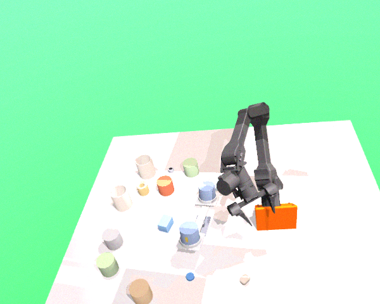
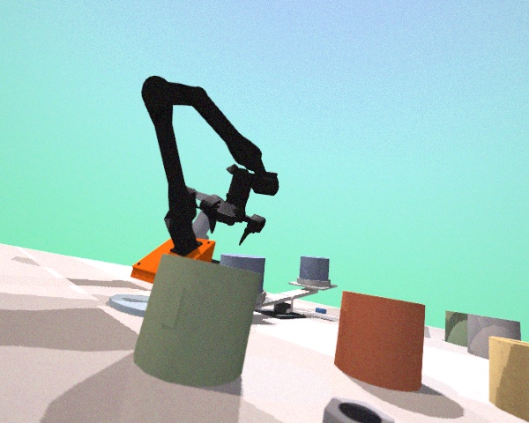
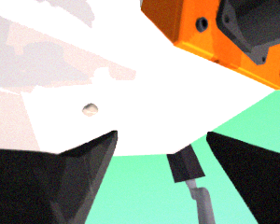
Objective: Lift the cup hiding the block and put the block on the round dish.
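Two identical blue-grey cups stand on the end plates of a small balance [image 1: 203, 220]. The far cup [image 1: 206, 191] also shows in the exterior view [image 2: 242, 268], half hidden behind a green cylinder. The near cup [image 1: 189, 232] [image 2: 314, 269] stands on the raised plate; the beam tilts down toward the far cup. No block is visible under either cup. A pale round dish [image 2: 128, 302] lies between the balance and the arm's base [image 1: 221, 216]. My gripper [image 1: 260, 212] [image 2: 233, 227] [image 3: 161, 134] is open and empty. It hangs above the table beside the orange base, apart from both cups.
The orange base [image 1: 275, 217] [image 3: 219, 42] is right by the fingers. Several cylinders stand left of the balance, among them a green one [image 1: 190, 167] [image 2: 196, 318] and a red-orange one [image 1: 165, 185] [image 2: 379, 338]. A light-blue block [image 1: 165, 223], a small blue disc [image 1: 190, 276] and a beige pebble [image 1: 244, 278] [image 3: 90, 109] lie loose.
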`<act>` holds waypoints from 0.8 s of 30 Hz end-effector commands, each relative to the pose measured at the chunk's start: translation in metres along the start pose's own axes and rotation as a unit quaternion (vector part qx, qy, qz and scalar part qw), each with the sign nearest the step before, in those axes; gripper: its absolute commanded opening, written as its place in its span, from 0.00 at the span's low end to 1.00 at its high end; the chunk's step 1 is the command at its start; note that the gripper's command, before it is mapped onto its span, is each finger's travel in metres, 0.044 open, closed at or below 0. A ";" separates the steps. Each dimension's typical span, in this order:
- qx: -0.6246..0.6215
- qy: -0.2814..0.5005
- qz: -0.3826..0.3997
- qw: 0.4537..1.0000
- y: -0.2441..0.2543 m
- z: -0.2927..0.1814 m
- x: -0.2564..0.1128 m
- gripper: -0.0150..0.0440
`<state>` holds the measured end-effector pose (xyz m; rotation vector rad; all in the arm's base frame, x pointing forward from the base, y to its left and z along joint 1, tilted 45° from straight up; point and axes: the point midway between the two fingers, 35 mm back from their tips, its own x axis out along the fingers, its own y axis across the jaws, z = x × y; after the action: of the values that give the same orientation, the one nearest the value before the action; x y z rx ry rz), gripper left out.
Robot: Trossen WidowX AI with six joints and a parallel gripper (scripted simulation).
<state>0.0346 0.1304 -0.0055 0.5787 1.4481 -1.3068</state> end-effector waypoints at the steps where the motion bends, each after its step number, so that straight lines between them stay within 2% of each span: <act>1: -0.043 -0.042 0.024 0.998 0.007 0.006 -0.004 1.00; 12: -0.157 -0.162 0.077 0.971 0.024 0.023 -0.020 1.00; 24: -0.265 -0.304 0.110 0.908 0.039 0.038 -0.047 1.00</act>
<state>0.0906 0.1179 0.0205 0.0360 1.1441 -0.8126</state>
